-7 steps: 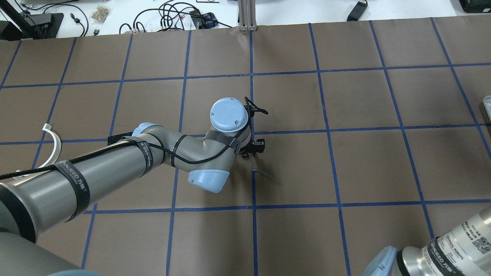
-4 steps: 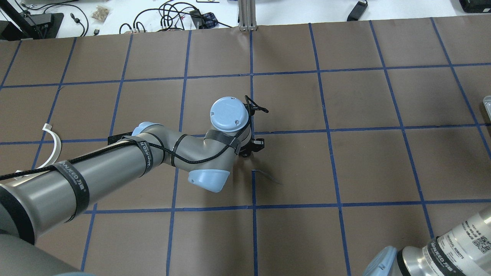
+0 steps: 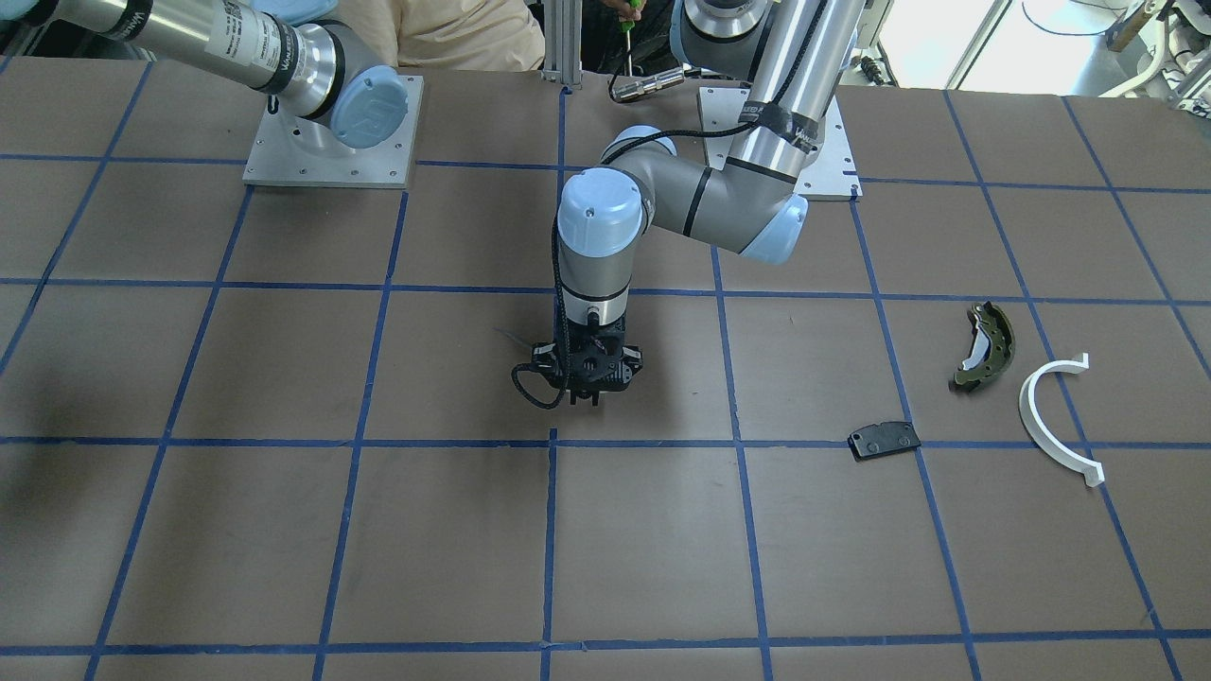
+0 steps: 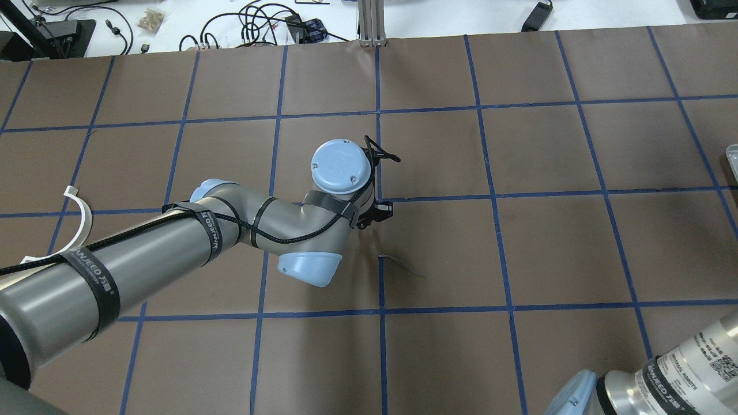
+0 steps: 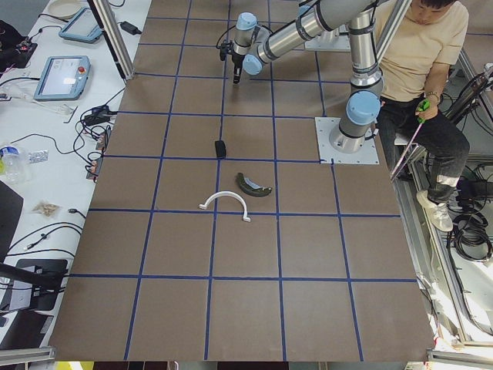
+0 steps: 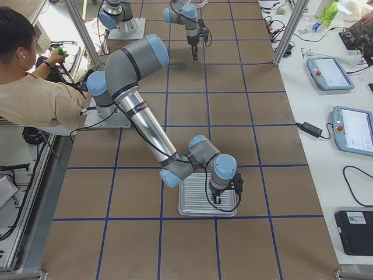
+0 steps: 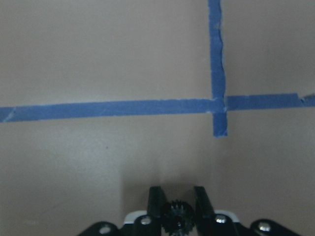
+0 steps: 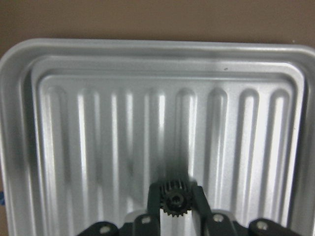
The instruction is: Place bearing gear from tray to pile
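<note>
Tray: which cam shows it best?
Right wrist-mounted: the tray fills the frame, rim and ribbed floor clear. Exterior right shows its outline, small. Overhead catches only a sliver at the edge; other views miss it.

Brown desk (image 3: 284,530), gridded with blue tape lines. Silver tray (image 8: 59,64), ribbed in parallel grooves, bright glints along the ribs. Left hand (image 7: 177,192) black, white patch at the base; left-held gear (image 7: 177,216) black, toothed rim. Right hand (image 8: 174,191) black too; right-held gear (image 8: 174,200) black, toothed, against the silver. Left arm (image 4: 173,242) grey, pale-blue joint caps, black straps with white lettering, black braided cable. Right arm (image 6: 140,116) same grey and pale blue. Brake shoe (image 3: 995,342) dark olive, white inside the curve. Half-ring arc (image 3: 1027,402) plain white. Flat pad (image 3: 884,440) black.
</note>
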### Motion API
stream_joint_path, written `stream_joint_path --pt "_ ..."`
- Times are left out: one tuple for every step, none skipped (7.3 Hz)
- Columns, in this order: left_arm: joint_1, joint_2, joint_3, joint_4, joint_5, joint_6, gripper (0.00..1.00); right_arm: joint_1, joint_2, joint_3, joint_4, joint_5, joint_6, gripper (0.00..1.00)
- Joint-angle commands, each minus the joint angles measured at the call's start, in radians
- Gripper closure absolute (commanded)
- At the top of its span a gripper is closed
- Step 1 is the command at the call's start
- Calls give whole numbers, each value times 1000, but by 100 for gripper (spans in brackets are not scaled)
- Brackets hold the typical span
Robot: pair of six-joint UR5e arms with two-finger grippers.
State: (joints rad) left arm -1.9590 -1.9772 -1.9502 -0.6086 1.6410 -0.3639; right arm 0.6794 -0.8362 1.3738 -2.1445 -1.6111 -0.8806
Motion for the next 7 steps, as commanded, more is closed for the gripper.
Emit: stream_joint_path --pt "79 47 -3 -51 71 9 97 6 -18 -2 46 -3 2 100" --pt "144 73 -10 -103 74 119 100 15 -62 -1 101 2 11 100" --pt "213 93 -12 -161 82 219 100 41 -111 2 126 -1 34 100" --pt "285 109 -19 -169 133 306 100 67 -147 5 221 2 78 100" --pt "352 116 -57 -163 128 398 100 116 -188 8 266 2 125 100" --pt "421 129 -102 -149 129 460 100 185 -236 10 329 -4 181 100" --pt "463 132 -133 -149 137 468 100 240 -300 19 427 2 289 100"
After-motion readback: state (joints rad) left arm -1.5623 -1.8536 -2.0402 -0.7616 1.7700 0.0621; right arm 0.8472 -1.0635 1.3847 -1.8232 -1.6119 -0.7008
